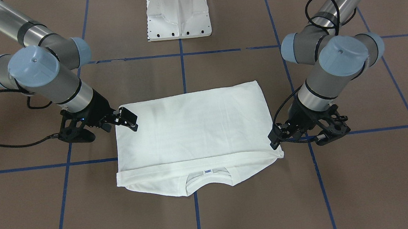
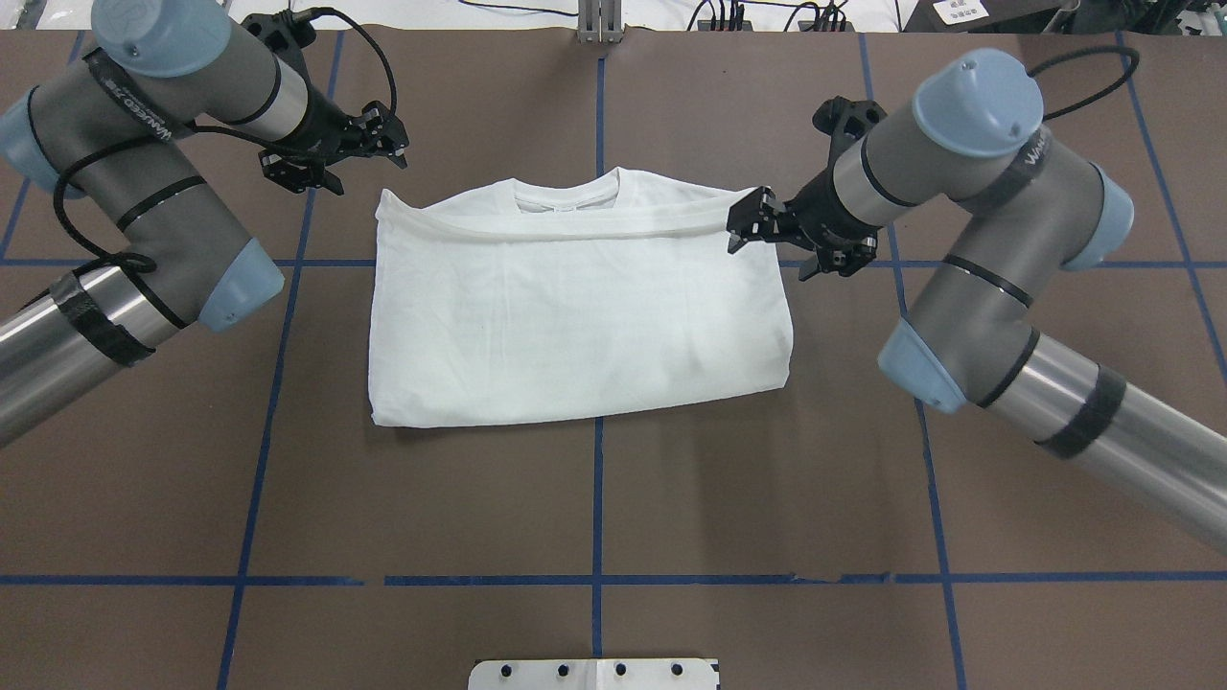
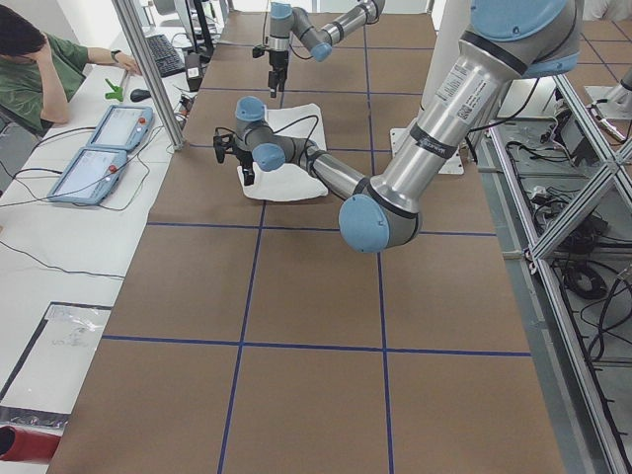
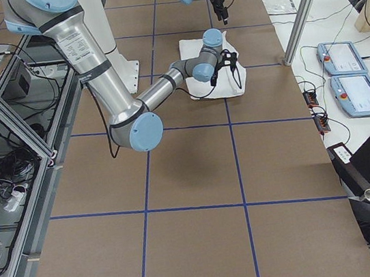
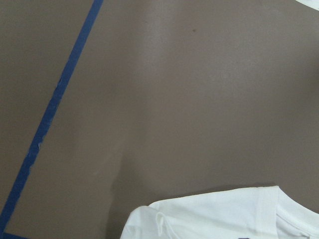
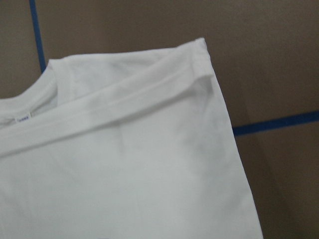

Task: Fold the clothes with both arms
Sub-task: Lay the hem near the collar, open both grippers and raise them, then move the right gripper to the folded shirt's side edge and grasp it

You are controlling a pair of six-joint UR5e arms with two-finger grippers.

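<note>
The white T-shirt (image 1: pixel 190 130) lies flat on the brown table, folded in half, its hem band laid just short of the neck opening; the neck label (image 1: pixel 207 171) shows. Printed text is visible on my arms. It also shows in the overhead view (image 2: pixel 575 316). My left gripper (image 2: pixel 386 139) is open and empty, just off the shirt's neck-side corner (image 1: pixel 274 141). My right gripper (image 2: pixel 750 225) is open and empty, raised over the opposite neck-side corner (image 1: pixel 130 120). The left wrist view shows a shirt corner (image 5: pixel 224 216); the right wrist view shows the folded corner (image 6: pixel 124 164).
The white pedestal base (image 1: pixel 177 12) stands at the robot's side of the table. Blue tape lines (image 2: pixel 596 498) cross the brown surface. A seated operator (image 3: pixel 35 69) and teach pendants (image 3: pixel 104 148) are at a side desk beyond the table edge.
</note>
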